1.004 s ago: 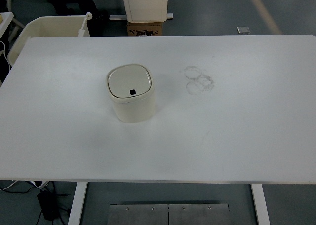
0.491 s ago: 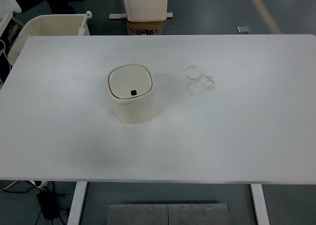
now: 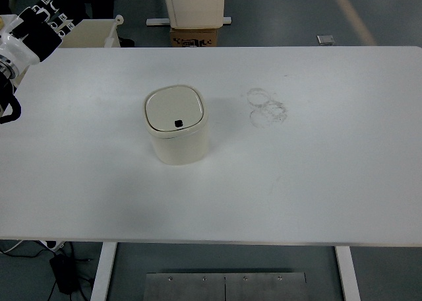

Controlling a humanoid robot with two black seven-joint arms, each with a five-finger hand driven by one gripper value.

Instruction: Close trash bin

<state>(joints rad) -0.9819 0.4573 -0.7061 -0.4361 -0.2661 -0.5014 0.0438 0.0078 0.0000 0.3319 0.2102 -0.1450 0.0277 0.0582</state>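
A cream trash bin with rounded corners stands upright on the white table, left of the middle. Its lid lies flat on top, and a small black button shows near the lid's front edge. My left hand comes in at the far top-left corner, above the table's back-left edge and well away from the bin. Its black fingers are stretched out loosely and hold nothing. The right arm does not show.
Faint ring marks stain the table to the right of the bin. Behind the far edge stand a cream tub, a cardboard box and a white cabinet.
My left hand has come into view at the top-left corner, where no arm showed before. The bin and its lid have not moved.
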